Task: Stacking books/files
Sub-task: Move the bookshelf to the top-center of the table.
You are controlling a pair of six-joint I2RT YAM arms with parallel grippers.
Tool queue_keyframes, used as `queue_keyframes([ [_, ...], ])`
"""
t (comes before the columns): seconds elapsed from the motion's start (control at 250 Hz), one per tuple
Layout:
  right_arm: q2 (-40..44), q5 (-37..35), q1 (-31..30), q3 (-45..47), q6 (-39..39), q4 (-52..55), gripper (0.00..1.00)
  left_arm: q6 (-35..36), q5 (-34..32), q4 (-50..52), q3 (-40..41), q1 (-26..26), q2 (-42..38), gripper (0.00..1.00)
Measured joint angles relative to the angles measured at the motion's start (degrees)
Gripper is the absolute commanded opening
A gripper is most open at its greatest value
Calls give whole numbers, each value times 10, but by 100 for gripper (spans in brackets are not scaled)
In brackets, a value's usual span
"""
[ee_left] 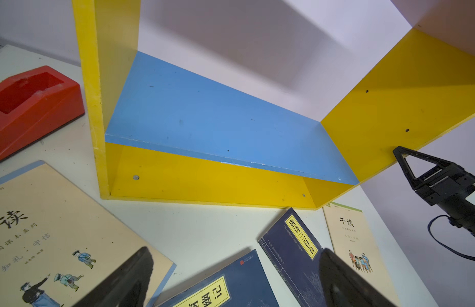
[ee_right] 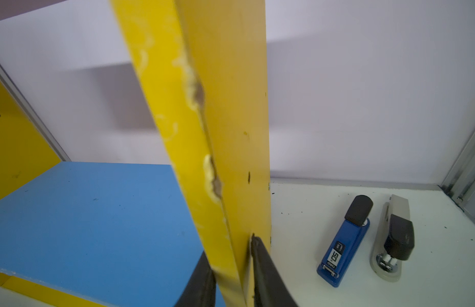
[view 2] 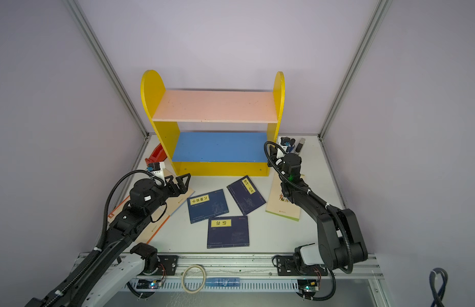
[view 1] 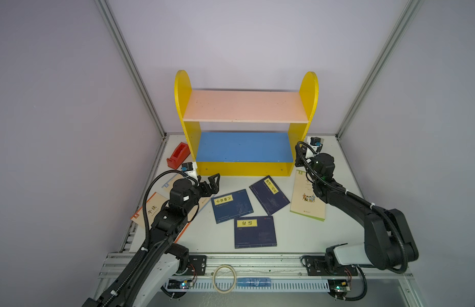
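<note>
I see right gripper (ee_right: 229,247) pinching yellow shelf side panel (ee_right: 231,106) | left gripper (view 1: 208,177) wide open, empty, navy paperback (ee_left: 231,287) ahead of jaws

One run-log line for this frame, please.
left tool: open, near cream book | right tool: closed on shelf side panel | navy books: three flat on table

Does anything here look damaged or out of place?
Yes. The shelf's yellow side panel has a chipped, paint-worn front edge, and the right arm's fingers pinch that panel, not a book.
</note>
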State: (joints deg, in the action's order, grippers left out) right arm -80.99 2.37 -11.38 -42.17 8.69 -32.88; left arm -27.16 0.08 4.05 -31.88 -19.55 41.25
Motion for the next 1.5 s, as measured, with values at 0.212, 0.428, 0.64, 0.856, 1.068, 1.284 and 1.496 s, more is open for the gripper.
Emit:
queue_keyframes([
  [0.212,33,-16,0,17,-19,20,16,1,-4,1,-4,0,0,100],
  [0.428,90,-23,0,42,-21,68,16,1,-7,1,-8,0,5,100],
  [0.64,116,-22,0,50,-25,97,14,1,-10,5,-12,0,11,100],
  [0.856,116,2,9,48,-29,102,9,1,-14,6,-13,0,11,100],
  [1.068,95,33,18,39,-32,87,10,1,-16,6,-15,0,13,100],
  [1.284,67,41,22,21,-32,75,11,1,-17,6,-15,0,14,100],
  [1.496,57,45,24,17,-31,66,16,1,-17,7,-15,0,21,100],
])
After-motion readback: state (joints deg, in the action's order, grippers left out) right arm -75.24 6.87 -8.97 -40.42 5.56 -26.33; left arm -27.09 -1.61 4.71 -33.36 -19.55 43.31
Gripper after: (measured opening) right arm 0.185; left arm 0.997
